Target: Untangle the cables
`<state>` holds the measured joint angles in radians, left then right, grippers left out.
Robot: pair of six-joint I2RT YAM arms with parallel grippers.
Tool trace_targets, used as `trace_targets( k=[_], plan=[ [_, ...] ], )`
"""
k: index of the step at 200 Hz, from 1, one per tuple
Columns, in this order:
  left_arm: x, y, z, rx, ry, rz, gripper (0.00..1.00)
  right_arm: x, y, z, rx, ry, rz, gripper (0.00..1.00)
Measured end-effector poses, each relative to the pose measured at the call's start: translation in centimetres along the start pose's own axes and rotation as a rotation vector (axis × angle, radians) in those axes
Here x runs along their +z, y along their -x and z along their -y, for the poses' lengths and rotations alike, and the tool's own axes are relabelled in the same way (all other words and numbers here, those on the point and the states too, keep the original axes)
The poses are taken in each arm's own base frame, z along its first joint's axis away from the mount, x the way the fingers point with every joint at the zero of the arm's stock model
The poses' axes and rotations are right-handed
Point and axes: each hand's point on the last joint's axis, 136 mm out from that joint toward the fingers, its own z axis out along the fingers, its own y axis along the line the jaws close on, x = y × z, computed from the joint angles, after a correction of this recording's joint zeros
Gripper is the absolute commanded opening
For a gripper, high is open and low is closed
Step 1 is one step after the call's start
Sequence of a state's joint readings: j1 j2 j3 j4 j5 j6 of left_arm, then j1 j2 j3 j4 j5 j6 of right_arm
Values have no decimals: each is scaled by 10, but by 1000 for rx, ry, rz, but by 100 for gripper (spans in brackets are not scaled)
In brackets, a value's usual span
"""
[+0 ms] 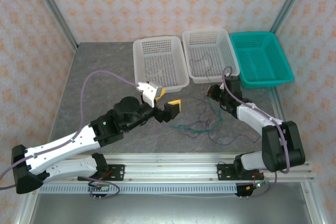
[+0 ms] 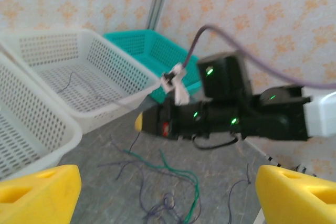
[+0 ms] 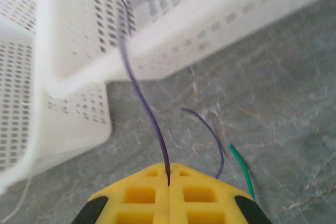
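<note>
The cables (image 1: pixel 202 124) lie in a loose tangle of green and dark purple wires on the grey table between the arms. In the left wrist view a green cable (image 2: pixel 178 170) crosses a knotted purple one (image 2: pixel 168 203). My right gripper (image 3: pixel 168 174) is shut on a thin purple cable (image 3: pixel 149 114) that rises in front of a white basket's wall. Beside its fingers lie another purple cable end (image 3: pixel 210 129) and a green cable end (image 3: pixel 241 169). My left gripper (image 1: pixel 164 100) hovers open to the left of the tangle, nothing between its yellow fingers (image 2: pixel 47 190).
Two white mesh baskets (image 1: pixel 157 39) (image 1: pixel 206 31) and a teal basket (image 1: pixel 252 34) stand in a row at the back. Thin wires lie in both white baskets. My right gripper (image 1: pixel 212 92) sits close to the middle basket's front wall.
</note>
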<state>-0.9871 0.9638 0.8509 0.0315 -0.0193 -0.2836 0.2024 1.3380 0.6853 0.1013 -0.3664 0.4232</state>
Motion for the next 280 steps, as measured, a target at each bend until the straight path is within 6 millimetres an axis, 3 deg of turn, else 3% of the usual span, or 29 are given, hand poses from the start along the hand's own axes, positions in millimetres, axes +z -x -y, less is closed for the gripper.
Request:
trace_targets(
  k=[17,37,52,66,82,91,103,112,131,154,197,217,239,264,280],
  plan=[
    [-10,-6,-9,-7,26,-5,87,-20,34,-21,-23,20,97,0],
    [-19,-11,-17,-28,51,3,87,-45,95,-57,-42,51,250,0],
    [-20,-16,-22,-45,71,-3,87,-52,133,-78,-51,55,335,0],
    [-20,-21,-26,-63,88,-13,87,-43,159,-89,-56,44,367,0],
    [-18,-28,-31,-91,111,-28,87,-8,178,-94,-64,18,350,0],
    [-17,-31,-33,-102,121,-34,87,16,179,-89,-64,-4,318,14],
    [-15,-36,-35,-123,131,-42,87,52,171,-76,-59,-47,256,42],
    [-15,-38,-36,-135,140,-45,87,72,161,-64,-55,-83,206,56],
    [-14,-43,-41,-156,162,-53,87,87,134,-38,-29,-154,121,67],
    [-13,-46,-43,-163,177,-63,87,64,119,-28,-5,-189,106,68],
    [-6,-55,-47,-168,204,-86,87,-55,102,-39,-5,-95,254,67],
    [-1,-63,-49,-159,217,-113,87,-89,80,-29,7,-66,290,63],
    [1,-65,-50,-157,221,-122,87,-92,37,-6,40,-78,218,61],
    [1,-65,-49,-158,221,-121,87,-71,-20,24,54,-133,37,61],
    [1,-64,-49,-159,221,-120,87,-60,-42,38,46,-180,-46,64]
  ],
)
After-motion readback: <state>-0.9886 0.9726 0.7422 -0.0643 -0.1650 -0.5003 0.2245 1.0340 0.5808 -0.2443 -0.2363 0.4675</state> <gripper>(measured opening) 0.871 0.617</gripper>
